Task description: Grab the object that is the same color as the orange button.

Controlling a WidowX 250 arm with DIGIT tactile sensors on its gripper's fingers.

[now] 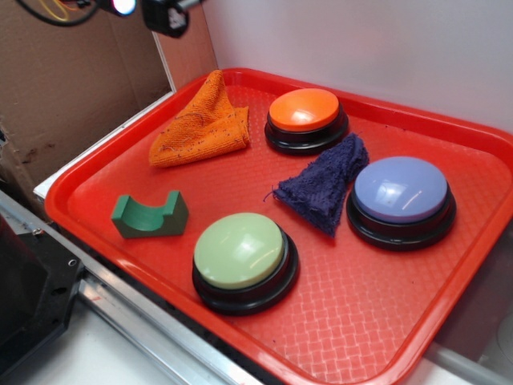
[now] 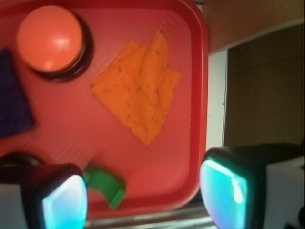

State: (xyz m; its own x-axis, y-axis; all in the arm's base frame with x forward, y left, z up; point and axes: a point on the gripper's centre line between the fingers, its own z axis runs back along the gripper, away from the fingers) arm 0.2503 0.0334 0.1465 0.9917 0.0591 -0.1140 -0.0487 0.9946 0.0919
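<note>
The orange knitted cloth (image 1: pixel 202 125) lies folded at the back left of the red tray (image 1: pixel 377 321); in the wrist view the cloth (image 2: pixel 140 90) sits in the upper middle. The orange button (image 1: pixel 305 118) stands just right of it and shows at the top left of the wrist view (image 2: pixel 50 39). My gripper (image 2: pixel 143 195) is open and empty, high above the tray's left edge, its fingers (image 2: pixel 64 200) wide apart. In the exterior view only part of the arm (image 1: pixel 164 14) shows at the top left.
A dark purple cloth (image 1: pixel 325 183) lies mid-tray between a lavender-blue button (image 1: pixel 401 199) and the orange one. A pale green button (image 1: pixel 244 258) stands at the front. A green arched block (image 1: pixel 149 215) sits front left. Cardboard (image 1: pixel 72 88) stands behind the tray's left side.
</note>
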